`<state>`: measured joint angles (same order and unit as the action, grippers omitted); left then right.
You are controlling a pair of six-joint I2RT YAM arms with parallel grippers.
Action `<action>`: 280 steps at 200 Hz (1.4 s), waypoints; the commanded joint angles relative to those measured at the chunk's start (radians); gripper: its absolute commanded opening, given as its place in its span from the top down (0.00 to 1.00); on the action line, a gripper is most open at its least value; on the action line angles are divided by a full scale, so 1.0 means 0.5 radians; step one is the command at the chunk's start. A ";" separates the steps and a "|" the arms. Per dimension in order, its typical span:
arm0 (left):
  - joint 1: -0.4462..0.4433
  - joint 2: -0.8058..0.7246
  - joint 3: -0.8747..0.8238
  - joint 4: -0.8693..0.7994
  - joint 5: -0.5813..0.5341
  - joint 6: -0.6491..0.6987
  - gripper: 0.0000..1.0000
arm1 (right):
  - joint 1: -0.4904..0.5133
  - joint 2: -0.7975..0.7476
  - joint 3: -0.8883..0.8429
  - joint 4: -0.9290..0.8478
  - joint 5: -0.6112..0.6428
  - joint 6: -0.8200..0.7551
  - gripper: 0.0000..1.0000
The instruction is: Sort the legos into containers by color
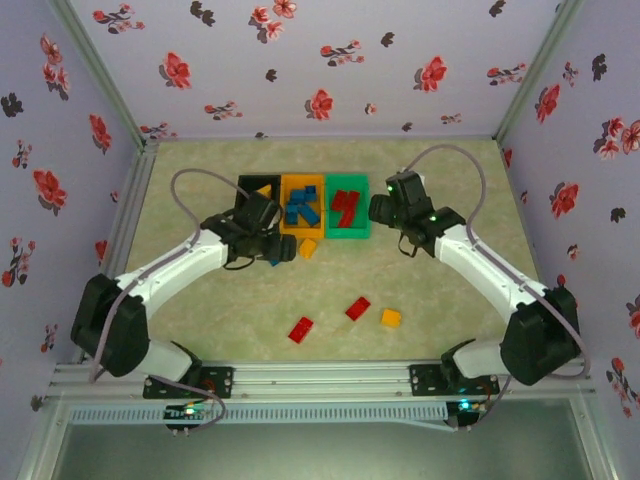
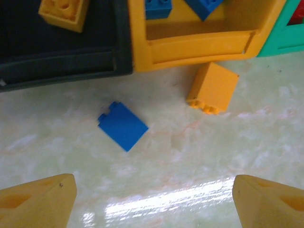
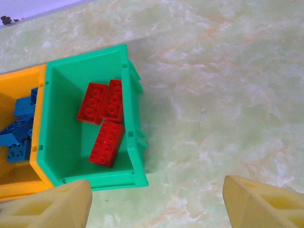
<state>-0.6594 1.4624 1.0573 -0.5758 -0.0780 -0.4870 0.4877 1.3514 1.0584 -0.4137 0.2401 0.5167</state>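
On your left, the black bin (image 2: 61,66) holds at least one orange-yellow brick (image 2: 64,12); the arm hides the rest of its inside in the overhead view. Your left end effector (image 2: 152,204) hangs just in front of it, wide open and empty, with a loose blue brick (image 2: 122,126) lying on the worktop (image 1: 430,290) between its fingers and the bins. By the look of it, that is the piece you are about to take.

Next comes the orange bin (image 2: 199,45), well stocked with blue bricks (image 1: 300,208). A stray orange-yellow brick (image 2: 212,89) lies tipped on its side just outside the bin's front wall, not yet sorted.

The green bin (image 3: 85,57) on the right holds three red bricks (image 3: 105,121). Your right end effector (image 3: 156,204) hovers at that bin's near right corner, open and carrying nothing.

Nearer the arm bases, well apart from the bins, you have a near red brick (image 1: 300,329), a second red brick (image 1: 358,308) and a last orange-yellow brick (image 1: 390,318).

So most pieces look placed, and five are visibly left on the worktop: one blue, two red, two orange-yellow.
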 commanded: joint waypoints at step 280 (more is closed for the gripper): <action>-0.285 0.870 0.361 0.407 -0.259 0.134 0.60 | -0.092 -0.205 -0.144 -0.140 0.135 -0.039 0.24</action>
<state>-0.7879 1.8812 1.2179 -0.3431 -0.1741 -0.4305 0.4496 1.2755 0.9981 -0.4541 0.2737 0.5060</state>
